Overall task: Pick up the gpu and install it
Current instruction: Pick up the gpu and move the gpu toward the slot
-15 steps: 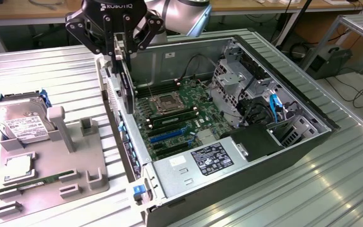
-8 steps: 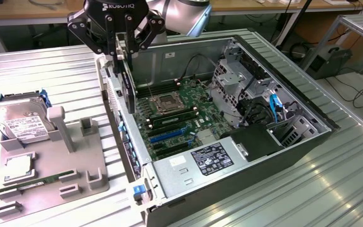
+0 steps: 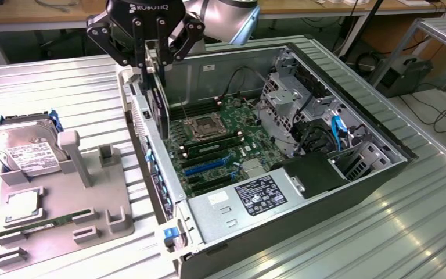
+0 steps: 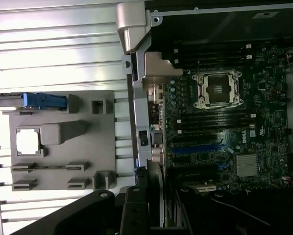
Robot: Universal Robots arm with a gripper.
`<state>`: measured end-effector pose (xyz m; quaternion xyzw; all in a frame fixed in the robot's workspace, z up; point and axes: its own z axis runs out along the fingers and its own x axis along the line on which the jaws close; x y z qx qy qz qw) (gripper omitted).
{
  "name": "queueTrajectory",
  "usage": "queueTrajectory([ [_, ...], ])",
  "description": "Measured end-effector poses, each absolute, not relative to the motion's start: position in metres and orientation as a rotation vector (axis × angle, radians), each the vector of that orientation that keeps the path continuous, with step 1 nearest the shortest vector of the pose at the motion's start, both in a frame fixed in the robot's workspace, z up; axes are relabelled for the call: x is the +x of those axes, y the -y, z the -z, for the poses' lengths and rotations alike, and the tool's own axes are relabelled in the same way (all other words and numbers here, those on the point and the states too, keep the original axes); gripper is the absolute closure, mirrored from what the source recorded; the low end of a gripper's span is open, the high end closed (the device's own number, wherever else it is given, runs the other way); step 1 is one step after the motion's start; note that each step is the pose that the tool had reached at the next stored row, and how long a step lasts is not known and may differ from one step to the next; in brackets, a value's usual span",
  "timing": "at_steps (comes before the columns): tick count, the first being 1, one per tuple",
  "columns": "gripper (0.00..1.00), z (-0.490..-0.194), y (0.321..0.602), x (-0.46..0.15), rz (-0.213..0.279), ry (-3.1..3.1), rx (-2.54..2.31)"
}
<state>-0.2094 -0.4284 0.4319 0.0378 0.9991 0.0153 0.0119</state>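
Note:
The gpu (image 3: 159,107) is a dark flat card hanging on edge, long side vertical, and my gripper (image 3: 156,57) is shut on its upper part. It hovers just inside the open computer case (image 3: 362,174), beside the rear wall and above the near side of the green motherboard (image 3: 223,145). Its lower end is close to the CPU socket (image 3: 206,128) and apart from the blue expansion slots (image 3: 204,165). In the wrist view the gpu (image 4: 155,196) shows edge-on between the dark fingers (image 4: 135,210), above the motherboard (image 4: 234,132) and its slots (image 4: 195,147).
A grey fixture plate (image 3: 68,197) lies at the exterior view's left, carrying a hard drive (image 3: 21,148), a CPU (image 3: 23,206) and a RAM stick (image 3: 41,228). Inside the case are a power supply (image 3: 250,197) and a metal drive cage (image 3: 292,99). Cables run at the far right.

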Motion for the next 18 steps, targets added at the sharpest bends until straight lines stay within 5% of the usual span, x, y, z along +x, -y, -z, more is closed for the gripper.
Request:
queueTrajectory([
  [18,0.73,-0.432,0.428,-0.196,-0.047,-3.115,0.118],
])
